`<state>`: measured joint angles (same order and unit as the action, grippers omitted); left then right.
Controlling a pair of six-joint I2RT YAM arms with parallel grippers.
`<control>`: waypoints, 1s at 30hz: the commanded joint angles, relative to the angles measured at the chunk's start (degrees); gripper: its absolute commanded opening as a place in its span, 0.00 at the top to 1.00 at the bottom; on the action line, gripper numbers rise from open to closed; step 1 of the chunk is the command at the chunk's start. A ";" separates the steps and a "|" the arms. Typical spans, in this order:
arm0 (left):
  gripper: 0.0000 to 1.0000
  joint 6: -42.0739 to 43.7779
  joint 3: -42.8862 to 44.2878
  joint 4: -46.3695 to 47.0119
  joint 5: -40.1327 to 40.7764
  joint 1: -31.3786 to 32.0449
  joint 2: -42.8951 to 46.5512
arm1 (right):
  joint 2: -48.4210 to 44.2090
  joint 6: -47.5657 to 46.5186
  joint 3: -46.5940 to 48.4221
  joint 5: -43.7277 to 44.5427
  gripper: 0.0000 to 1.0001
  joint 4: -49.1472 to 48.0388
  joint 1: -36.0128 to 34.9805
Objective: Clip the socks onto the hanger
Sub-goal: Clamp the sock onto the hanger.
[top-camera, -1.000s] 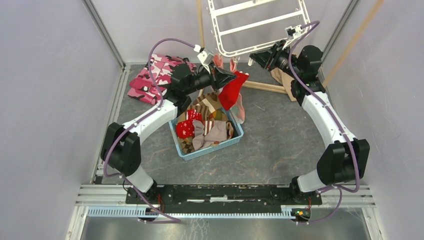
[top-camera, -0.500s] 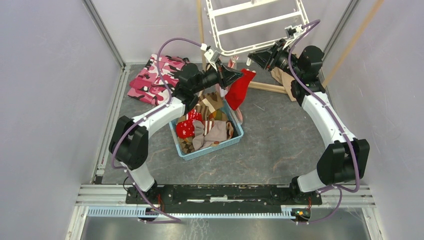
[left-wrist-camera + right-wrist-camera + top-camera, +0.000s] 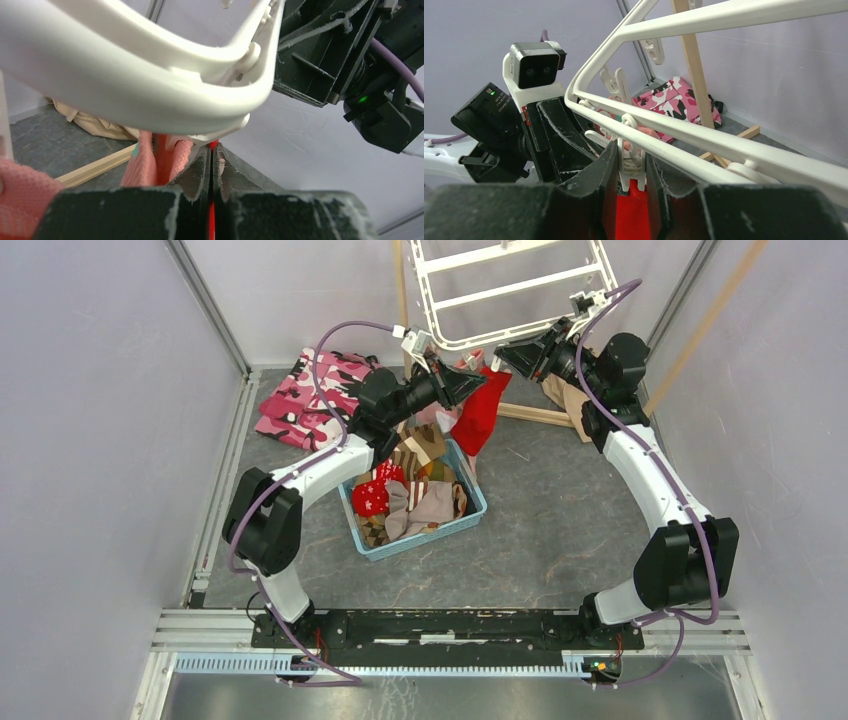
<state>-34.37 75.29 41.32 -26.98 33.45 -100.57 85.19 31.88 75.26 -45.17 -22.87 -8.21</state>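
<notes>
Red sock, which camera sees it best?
The top camera: the red sock dangles there almost whole from the left gripper. The left wrist camera catches only a thin red sliver between its shut fingers. The right wrist camera shows just a red patch between the right gripper's fingers.

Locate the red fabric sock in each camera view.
Top external: red fabric sock, upper centre, below the white plastic rectangular drying hanger.
Left wrist: thin red sliver of sock pinched between the fingers, bottom centre.
Right wrist: red patch at bottom centre, between the fingers, under a white clip peg.
Shared landmark: the hanger's rim, in every view.
</notes>
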 commanded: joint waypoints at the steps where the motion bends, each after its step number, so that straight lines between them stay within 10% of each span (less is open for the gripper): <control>1: 0.98 -5.45 0.88 5.18 2.01 -0.32 -0.15 | 0.08 1.83 -0.44 -3.35 1.00 -2.61 -0.55; 30: 0.98 -21.60 -2.73 17.55 -5.27 -2.80 -0.49 | 1.94 8.01 -2.64 -8.30 1.00 -16.49 -0.57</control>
<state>-51.48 71.16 53.71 -30.20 31.20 -100.77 86.56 37.06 73.21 -49.17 -34.44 -8.21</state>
